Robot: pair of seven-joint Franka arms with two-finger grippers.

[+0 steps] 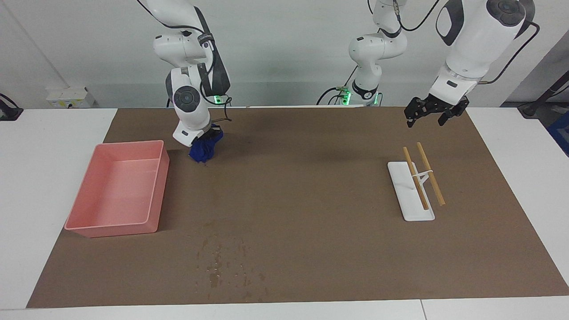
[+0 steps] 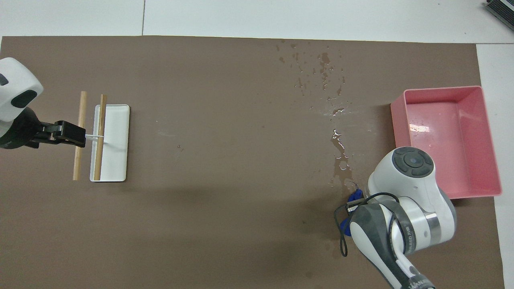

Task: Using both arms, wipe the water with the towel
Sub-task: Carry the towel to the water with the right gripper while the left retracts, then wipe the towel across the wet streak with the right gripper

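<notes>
The white tabletop (image 1: pixel 53 146) carries a brown mat (image 1: pixel 311 200) that covers most of its surface.

Two white arms enter from the robots' end. The right arm (image 1: pixel 191 89) leans down over the mat close to the robots, beside the pink tray. The left arm (image 1: pixel 471 35) is raised over the corner of the mat at its own end of the tabletop.

The pink tray (image 1: pixel 153 195) sits on the mat at the right arm's end; its floor shows a wet sheen in the overhead view.

The white stand (image 1: pixel 406 200) lies at the left arm's end of the mat, with two wooden sticks (image 1: pixel 431 175) resting across its small upright bracket.

The water (image 1: pixel 222 262) is a patch of dark specks near the mat edge farthest from the robots, farther out than the tray. In the overhead view a glossy trail (image 2: pixel 339 154) runs from it toward the robots.

The blue towel (image 1: pixel 203 150) hangs bunched from the right gripper (image 1: pixel 209 135), whose fingers are closed on it; its lower end meets the mat.

The left gripper (image 1: pixel 429 113) hangs in the air over the mat, fingers spread apart and holding nothing.
</notes>
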